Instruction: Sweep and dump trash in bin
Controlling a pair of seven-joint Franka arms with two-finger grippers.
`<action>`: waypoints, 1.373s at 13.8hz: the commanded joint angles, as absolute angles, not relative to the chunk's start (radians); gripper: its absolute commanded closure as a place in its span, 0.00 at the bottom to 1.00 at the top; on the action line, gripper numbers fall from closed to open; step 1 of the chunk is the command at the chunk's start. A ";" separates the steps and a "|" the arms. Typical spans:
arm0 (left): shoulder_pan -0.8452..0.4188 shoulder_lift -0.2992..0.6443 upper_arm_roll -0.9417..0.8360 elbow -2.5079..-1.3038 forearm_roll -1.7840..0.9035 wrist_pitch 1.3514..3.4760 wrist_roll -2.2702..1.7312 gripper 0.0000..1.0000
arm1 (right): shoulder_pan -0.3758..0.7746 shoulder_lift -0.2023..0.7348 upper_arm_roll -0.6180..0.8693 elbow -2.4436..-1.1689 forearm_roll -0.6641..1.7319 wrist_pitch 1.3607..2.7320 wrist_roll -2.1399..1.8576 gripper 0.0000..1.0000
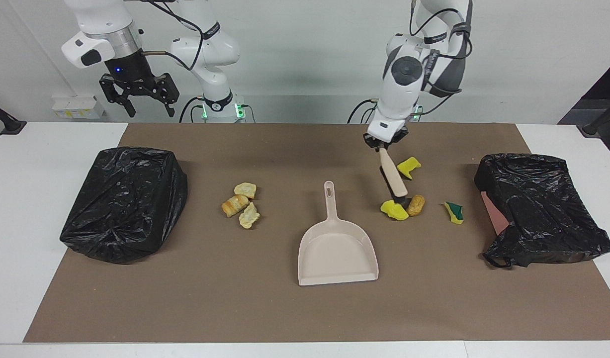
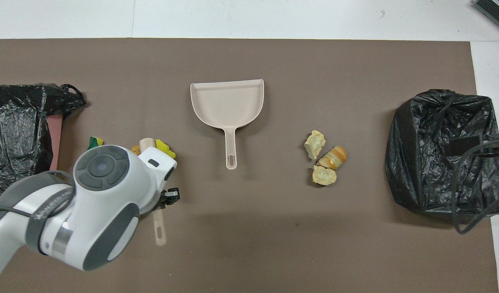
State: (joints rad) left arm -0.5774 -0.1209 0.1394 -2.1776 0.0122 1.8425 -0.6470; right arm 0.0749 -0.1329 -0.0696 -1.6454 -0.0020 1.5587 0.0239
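The left gripper (image 1: 384,144) is pinching the top of a beige brush with black bristles (image 1: 395,181). The brush leans, and its bristles are above the bench between a yellow sponge chunk (image 1: 394,210) and a tan-brown bread-like lump (image 1: 416,205), right below the gripper. Another yellow sponge chunk (image 1: 409,167) lies just beside the brush handle, nearer to the robots. A yellow-green sponge piece (image 1: 454,212) lies near the crumpled black bag (image 1: 538,209) at the left arm's end. Three pale and brown bread pieces (image 1: 241,204) lie beside the flat beige plastic dustpan (image 1: 337,248), toward the right arm's end. The right gripper (image 1: 138,94) waits up high with its fingers spread, holding nothing.
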 commanded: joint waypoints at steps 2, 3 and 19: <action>-0.450 -0.130 0.126 -2.175 0.044 1.682 -0.664 1.00 | 0.063 -0.137 -0.066 -1.643 0.020 1.542 -0.008 0.00; -0.436 -0.136 0.126 -2.177 0.044 1.627 -0.693 1.00 | 0.063 -0.137 -0.066 -1.641 0.020 1.542 -0.008 0.00; -0.500 -0.215 0.117 -2.449 -0.227 2.074 -1.046 1.00 | 0.063 -0.137 -0.066 -1.643 0.020 1.542 -0.008 0.00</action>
State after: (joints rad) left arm -0.4750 -0.2841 0.1075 -2.5099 -0.1724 2.0181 -1.0223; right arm 0.0749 -0.1329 -0.0696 -1.6454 -0.0020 1.5587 0.0239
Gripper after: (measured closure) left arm 0.744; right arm 0.000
